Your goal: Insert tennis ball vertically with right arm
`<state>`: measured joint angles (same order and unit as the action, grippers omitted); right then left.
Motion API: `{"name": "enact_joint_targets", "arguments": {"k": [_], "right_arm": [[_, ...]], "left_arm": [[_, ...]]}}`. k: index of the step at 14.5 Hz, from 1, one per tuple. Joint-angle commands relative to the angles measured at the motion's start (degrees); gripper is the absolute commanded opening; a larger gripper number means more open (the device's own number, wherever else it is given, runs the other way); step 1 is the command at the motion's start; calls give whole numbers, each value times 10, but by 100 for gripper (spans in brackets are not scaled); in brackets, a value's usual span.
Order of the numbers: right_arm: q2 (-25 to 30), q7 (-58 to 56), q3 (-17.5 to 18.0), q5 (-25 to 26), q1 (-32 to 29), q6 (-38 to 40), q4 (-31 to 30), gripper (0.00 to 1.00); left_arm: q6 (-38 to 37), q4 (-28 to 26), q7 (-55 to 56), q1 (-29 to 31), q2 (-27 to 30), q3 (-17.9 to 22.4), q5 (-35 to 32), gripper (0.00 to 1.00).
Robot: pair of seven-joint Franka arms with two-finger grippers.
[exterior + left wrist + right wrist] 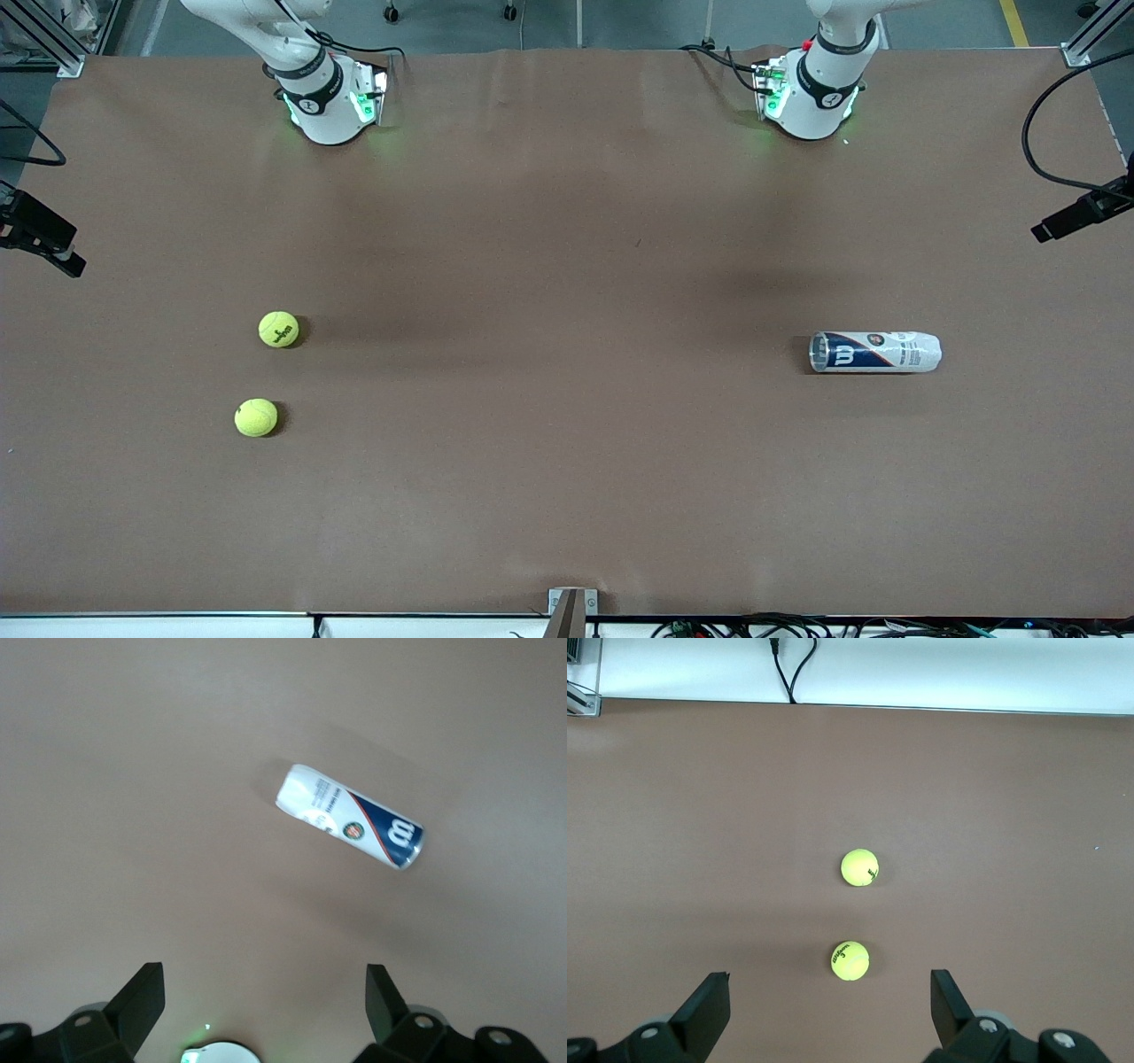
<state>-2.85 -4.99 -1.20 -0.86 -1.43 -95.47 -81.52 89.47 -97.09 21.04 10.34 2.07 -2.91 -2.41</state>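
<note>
On the brown table (567,461), toward the right arm's end, lie two yellow tennis balls: one with dark lettering (278,329) (850,959) and, nearer the front camera, a second tennis ball (256,417) (859,867). The two are near each other but apart. Toward the left arm's end, well apart from both balls, a tennis-ball can (874,352) (349,815) lies on its side, its open mouth turned toward the right arm's end. The right gripper (831,1014) hangs high over the table with its fingers (709,1010) spread wide and empty, looking down on both balls. The left gripper (264,1014) hangs likewise over the table beside the can, fingers (385,997) spread apart, holding nothing. Both arms' bases stand along the table edge farthest from the front camera.
</note>
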Motion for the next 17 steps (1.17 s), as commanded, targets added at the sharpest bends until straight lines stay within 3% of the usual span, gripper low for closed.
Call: {"name": "enact_joint_targets", "arguments": {"k": [1,5,10,13,17], "right_arm": [[0,7,9,9,-10,2,3,100],[-25,7,8,9,-26,0,2,100],[-85,2,9,2,-35,-65,2,100],[-151,5,10,0,-30,-73,2,100],[-217,3,12,-2,-23,-114,2,100]], "left_arm": [[41,-46,94,-1,12,-4,-20,100],[105,-114,201,-1,13,-5,-63,100],[257,-224,367,-4,1,-8,-120,100],[301,-230,477,-11,-52,-16,-129,100],[349,-227,684,-12,-147,-63,-252,100]]}}
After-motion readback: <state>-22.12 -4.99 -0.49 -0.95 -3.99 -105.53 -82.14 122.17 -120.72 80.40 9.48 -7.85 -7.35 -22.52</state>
